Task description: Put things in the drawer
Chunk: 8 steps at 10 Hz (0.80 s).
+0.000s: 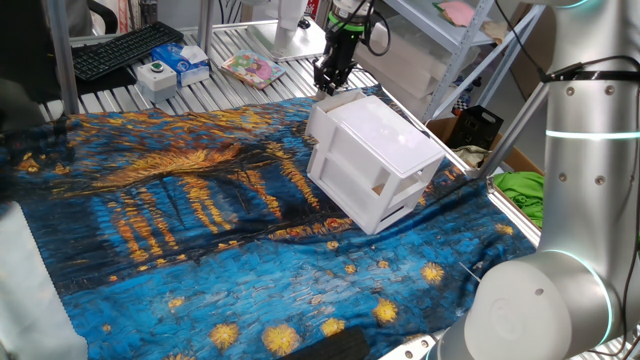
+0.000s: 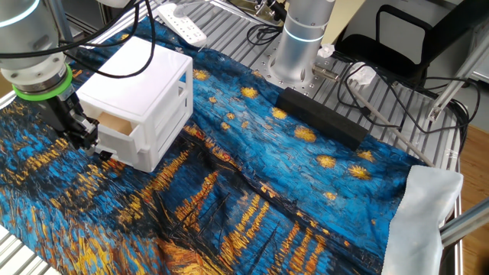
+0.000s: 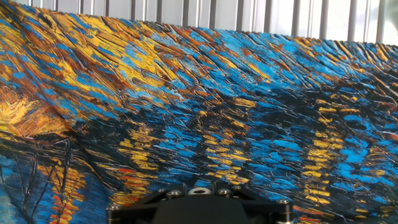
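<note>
From the other fixed view, the end effector point(image 2: 90, 142) hangs at the far left, pointing down just in front of the upper drawer point(image 2: 126, 136) of the small white cabinet point(image 2: 145, 92). Its black fingers sit close together, yet whether they pinch anything — or merely touch the drawer front — I cannot tell. The drawer stands pulled out a little, and inside it, just behind the front wall, shows the tan block point(image 2: 113, 124). The cabinet rests on a blue-and-gold painted cloth point(image 2: 252, 191) that covers the worktop point(image 2: 229, 19). Further right, a long black bar point(image 2: 321, 117) lies on the cloth near the arm's silver base point(image 2: 299, 42), and at the right edge a white cloth point(image 2: 424, 221) hangs over the corner.

In one fixed view, a black keyboard point(image 1: 125, 48) lies at the far left, then a white button box point(image 1: 157, 77) with a green button. The end effector point(image 1: 330, 82) comes down behind the cabinet point(image 1: 375, 160) — the drawer sticks out on that far side.

The hand view shows the wrinkled cloth point(image 3: 199, 112) below.
</note>
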Motion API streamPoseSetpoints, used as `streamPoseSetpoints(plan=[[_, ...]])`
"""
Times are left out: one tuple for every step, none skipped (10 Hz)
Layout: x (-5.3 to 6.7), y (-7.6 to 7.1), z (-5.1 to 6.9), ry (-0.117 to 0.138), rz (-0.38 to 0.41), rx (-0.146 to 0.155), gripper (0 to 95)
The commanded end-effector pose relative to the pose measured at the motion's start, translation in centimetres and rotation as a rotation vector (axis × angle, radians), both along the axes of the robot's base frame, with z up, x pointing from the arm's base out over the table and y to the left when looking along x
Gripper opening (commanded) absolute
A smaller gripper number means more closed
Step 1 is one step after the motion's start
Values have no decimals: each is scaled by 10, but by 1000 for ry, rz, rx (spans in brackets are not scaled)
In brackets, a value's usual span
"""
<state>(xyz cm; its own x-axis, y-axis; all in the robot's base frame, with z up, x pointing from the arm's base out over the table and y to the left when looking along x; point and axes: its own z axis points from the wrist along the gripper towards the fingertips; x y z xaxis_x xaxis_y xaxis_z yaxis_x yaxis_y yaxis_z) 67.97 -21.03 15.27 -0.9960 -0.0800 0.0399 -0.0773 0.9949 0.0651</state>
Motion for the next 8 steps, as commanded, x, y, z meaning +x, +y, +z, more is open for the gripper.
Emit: streamPoseSetpoints(plan=[[0, 0, 0, -2, -3, 4, 0], [0, 0, 1, -3, -4, 4, 0], [0, 0, 1, -5, -3, 4, 0], [0, 0, 1, -5, -1, 4, 0], [0, 0, 1, -7, 0, 5, 0], [0, 0, 1, -7, 2, 4, 0], [0, 0, 1, -7, 4, 7, 0], [0, 0, 1, -12, 5, 6, 0]])
